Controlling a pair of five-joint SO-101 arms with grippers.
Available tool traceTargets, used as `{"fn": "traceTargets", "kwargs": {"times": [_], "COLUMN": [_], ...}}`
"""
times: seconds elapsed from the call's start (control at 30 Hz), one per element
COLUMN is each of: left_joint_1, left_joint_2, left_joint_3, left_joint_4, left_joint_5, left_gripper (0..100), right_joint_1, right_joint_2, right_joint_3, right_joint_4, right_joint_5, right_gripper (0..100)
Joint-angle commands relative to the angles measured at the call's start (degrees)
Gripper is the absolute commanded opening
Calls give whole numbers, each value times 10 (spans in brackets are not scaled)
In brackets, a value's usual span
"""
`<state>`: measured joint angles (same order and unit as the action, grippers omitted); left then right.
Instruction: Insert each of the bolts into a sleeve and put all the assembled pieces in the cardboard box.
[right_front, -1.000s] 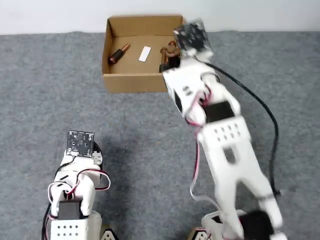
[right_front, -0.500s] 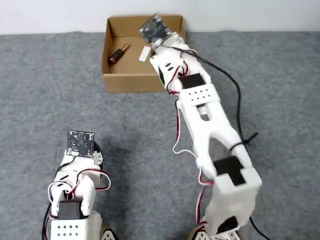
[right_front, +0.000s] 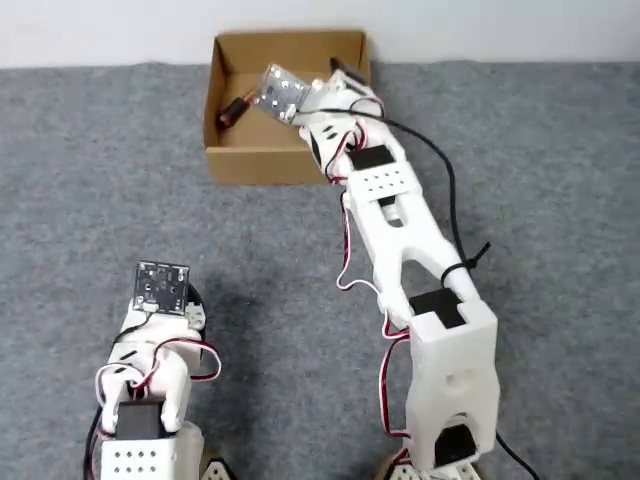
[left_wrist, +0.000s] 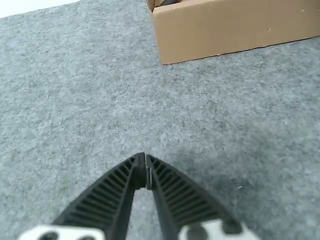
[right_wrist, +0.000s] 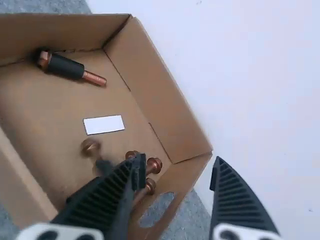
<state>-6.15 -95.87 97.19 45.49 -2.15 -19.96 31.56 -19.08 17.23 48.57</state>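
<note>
From above, the right arm stretches across the grey carpeted table (right_front: 100, 180) with its wrist over the open brown cardboard box (right_front: 260, 165), probably so that pieces drop inside. One copper bolt in a black sleeve (right_front: 233, 108) lies by the box's left wall. The left arm sits folded near its base, well apart from the box.

In the left wrist view, the left gripper (left_wrist: 145, 167) hangs above the carpet with its black ribbed fingers pressed tip to tip on nothing.

In the right wrist view, the right gripper (right_wrist: 179, 165) is spread wide and empty over the box. This view shows what the arm covers from above: a cluster of copper bolt heads (right_wrist: 150, 172) in a corner, near a white rectangular label (right_wrist: 103, 125).
</note>
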Motion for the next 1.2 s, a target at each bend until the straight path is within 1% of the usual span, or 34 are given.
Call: {"fn": "traceTargets", "kwargs": {"times": [0.0, 0.1, 0.13, 0.17, 0.3, 0.4, 0.6, 0.7, 0.87, 1.07, 1.17], "left_joint_1": [0, 0, 0, -1, -2, -2, -2, -2, -2, -2, -2], "left_joint_2": [-1, -2, -3, -3, -4, -1, -1, -1, -1, -1, -1], "left_joint_3": [-3, -3, -3, -3, -3, -3, -3, -3, -3, -3, -3], "left_joint_4": [0, 0, 0, 0, 1, 1, 1, 1, 1, 1, 1], "left_joint_5": [-8, -8, -8, -7, -6, -6, -6, -6, -6, -6, -6], "left_gripper": [6, 6, 6, 6, 6, 6, 6, 6, 6, 6, 6], "right_joint_1": [0, -2, -2, -1, 2, 9, 39, 57, 74, 65, 64], "right_joint_2": [-32, -45, -51, -58, -95, -133, -218, -250, -289, -345, -375], "right_joint_3": [-29, -29, -29, -29, -29, -29, -29, -29, -29, -29, -29], "right_joint_4": [-11, -11, -9, 3, 102, 172, 340, 407, 521, 651, 714], "right_joint_5": [6, 6, 6, 5, -2, -67, -172, -226, -287, -377, -400], "right_gripper": [130, 13, 3, 22, 10, 8, 8, 8, 8, 8, 8]}}
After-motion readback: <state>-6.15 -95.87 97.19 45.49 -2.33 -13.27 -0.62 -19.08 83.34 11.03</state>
